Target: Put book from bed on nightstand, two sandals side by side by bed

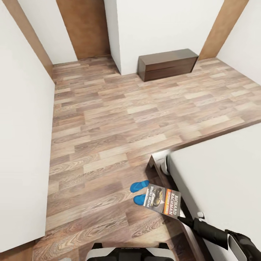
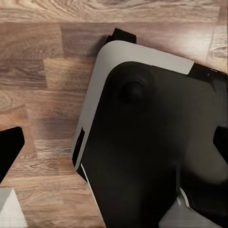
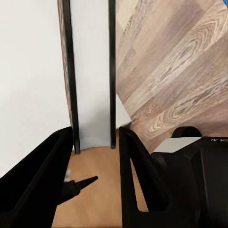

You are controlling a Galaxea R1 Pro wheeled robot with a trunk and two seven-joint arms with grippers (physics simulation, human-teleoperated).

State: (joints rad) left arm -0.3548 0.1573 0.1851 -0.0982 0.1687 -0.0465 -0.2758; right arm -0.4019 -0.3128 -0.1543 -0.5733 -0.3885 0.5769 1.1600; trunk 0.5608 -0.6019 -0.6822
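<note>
The right arm's black gripper (image 1: 181, 216) reaches in from beside the bed and pinches one edge of the thin paperback book with its dark cover, orange band and white lettering (image 1: 162, 201); the book is lifted clear of the mattress and hangs tilted over the floor just off the bed's corner; in the right wrist view the two dark fingers (image 3: 135, 178) stand close on either side of the book's thin edge (image 3: 90, 76). The large low bed with its pale flat mattress (image 1: 221, 170) and dark brown frame lies to the right; the pair of bright blue flat sandals (image 1: 139, 192) lie side by side on the light brown wood-plank floor (image 1: 108, 123), just beside the bed's corner and partly under the held book. A long low dark wooden cabinet (image 1: 167, 64) stands against the far white wall. The left gripper's state I cannot tell; its wrist view looks down on the robot's grey and black base (image 2: 142, 142).
</note>
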